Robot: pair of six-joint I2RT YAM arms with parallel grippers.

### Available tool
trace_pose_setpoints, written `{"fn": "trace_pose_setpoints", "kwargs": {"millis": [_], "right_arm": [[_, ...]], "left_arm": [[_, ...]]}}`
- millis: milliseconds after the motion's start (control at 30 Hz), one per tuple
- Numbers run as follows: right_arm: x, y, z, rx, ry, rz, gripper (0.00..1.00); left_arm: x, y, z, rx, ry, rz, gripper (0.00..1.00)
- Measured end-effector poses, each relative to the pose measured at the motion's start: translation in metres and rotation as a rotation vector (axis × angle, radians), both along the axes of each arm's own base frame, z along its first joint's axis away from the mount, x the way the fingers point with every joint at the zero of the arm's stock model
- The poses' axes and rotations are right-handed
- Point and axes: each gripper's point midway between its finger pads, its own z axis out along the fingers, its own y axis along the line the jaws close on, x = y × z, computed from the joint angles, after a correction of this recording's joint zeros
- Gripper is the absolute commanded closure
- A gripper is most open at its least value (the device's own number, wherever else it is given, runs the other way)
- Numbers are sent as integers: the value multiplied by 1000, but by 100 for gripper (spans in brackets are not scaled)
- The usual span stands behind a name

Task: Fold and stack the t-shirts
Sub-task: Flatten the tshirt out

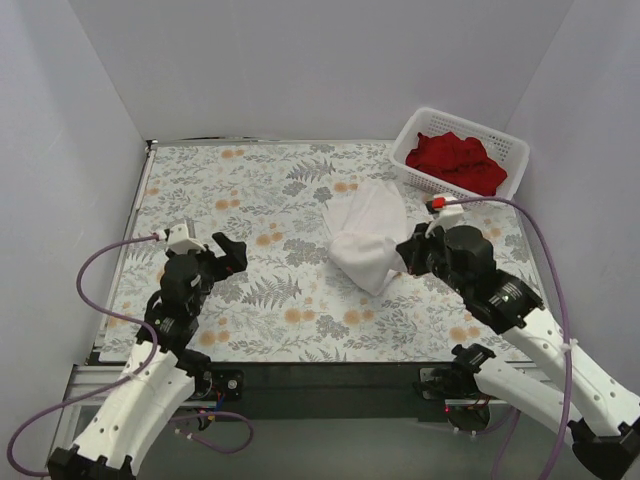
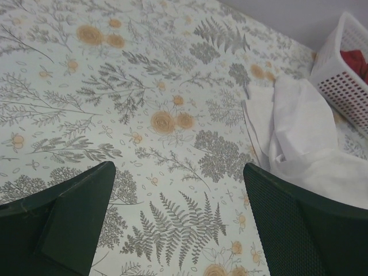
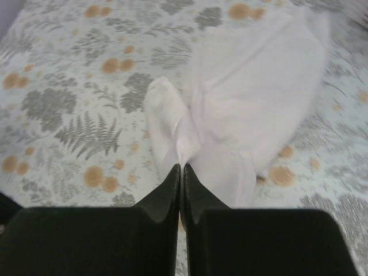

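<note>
T-shirt (image 1: pixel 367 233), white, crumpled (soft folds)

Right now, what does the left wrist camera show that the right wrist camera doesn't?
Only the left wrist view: the open left hand, and the white basket holding red t-shirts. Only the right wrist view: the right hand, shut and pinching a fold of the white t-shirt. Both: that crumpled white t-shirt on the floral table.
</note>
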Motion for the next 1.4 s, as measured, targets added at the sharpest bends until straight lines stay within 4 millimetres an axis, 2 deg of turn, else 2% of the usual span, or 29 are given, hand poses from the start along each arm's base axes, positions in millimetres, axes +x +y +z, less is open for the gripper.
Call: {"fn": "trace_pose_setpoints", "kwargs": {"millis": [100,200,300,333,433,567,700,833,900,1067,1267,1333,1400], "right_arm": [[-7,-47,-31,-28,65,-232,92],[-21,-83,-56,-53,115,-384,75],[-34,-99,-66,-55,133,-427,49],[-35,-100,-66,-50,134,-429,35],[-38,-99,-68,-58,144,-415,23],[-36,-92,-79,-127,176,-366,23],[-28,-76,-85,-187,205,-295,25],[-22,-57,-90,-202,226,-213,26],[-23,-48,-90,-187,230,-170,27],[-26,-32,-85,-139,229,-91,27],[-30,-27,-83,-119,218,-45,27],[-31,-26,-82,-115,214,-40,27],[-32,-26,-81,-112,211,-36,27]], "left_arm": [[10,-14,-15,4,104,-47,7],[19,-29,-29,-7,198,-99,11],[27,-46,-40,-26,266,-153,11],[29,-51,-41,-35,281,-167,11],[42,-73,-49,-52,343,-221,11],[65,-115,-61,-41,411,-300,11],[92,-157,-80,-4,465,-361,21],[127,-188,-97,51,472,-395,29],[147,-198,-106,84,466,-403,35],[184,-213,-127,181,439,-436,40],[206,-224,-148,265,426,-490,50],[208,-228,-153,277,424,-516,58],[211,-234,-160,281,422,-557,59]]}}
